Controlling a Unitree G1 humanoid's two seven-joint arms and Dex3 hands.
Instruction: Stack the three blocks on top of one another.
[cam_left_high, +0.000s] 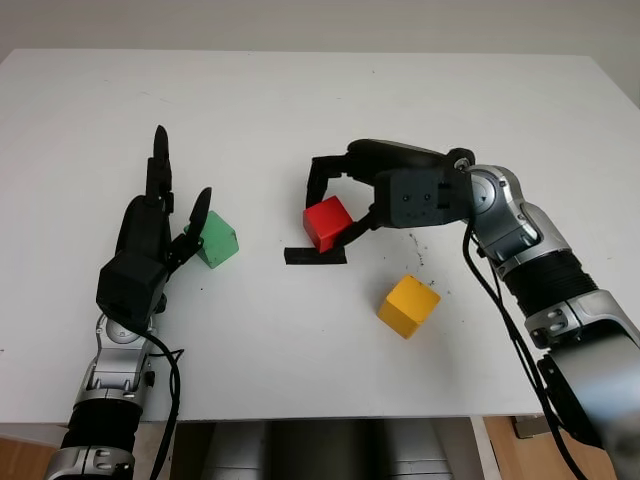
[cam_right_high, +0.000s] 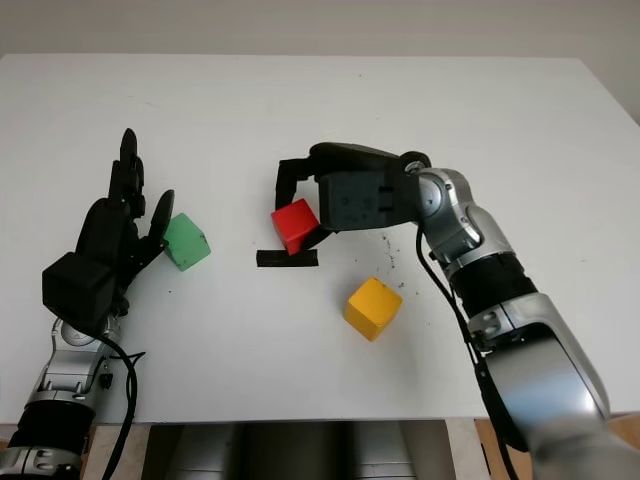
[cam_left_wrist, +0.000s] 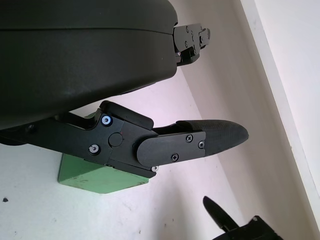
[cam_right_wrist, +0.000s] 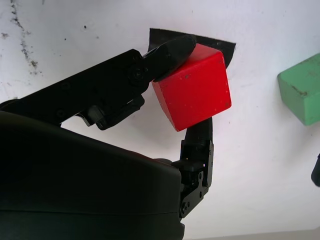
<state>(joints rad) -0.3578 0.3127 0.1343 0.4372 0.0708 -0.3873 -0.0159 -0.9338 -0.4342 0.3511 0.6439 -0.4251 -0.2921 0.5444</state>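
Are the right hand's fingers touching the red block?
Touching: the right wrist view shows the right hand with fingers pressed against opposite faces of the red block.

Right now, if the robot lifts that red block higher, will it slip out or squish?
Probably no squishing: the red block has crisp, flat faces and looks rigid. It might twist, since the right hand pinches it tilted, with fingers near its edges. Its painted faces look smooth, so it may be a bit slippery.
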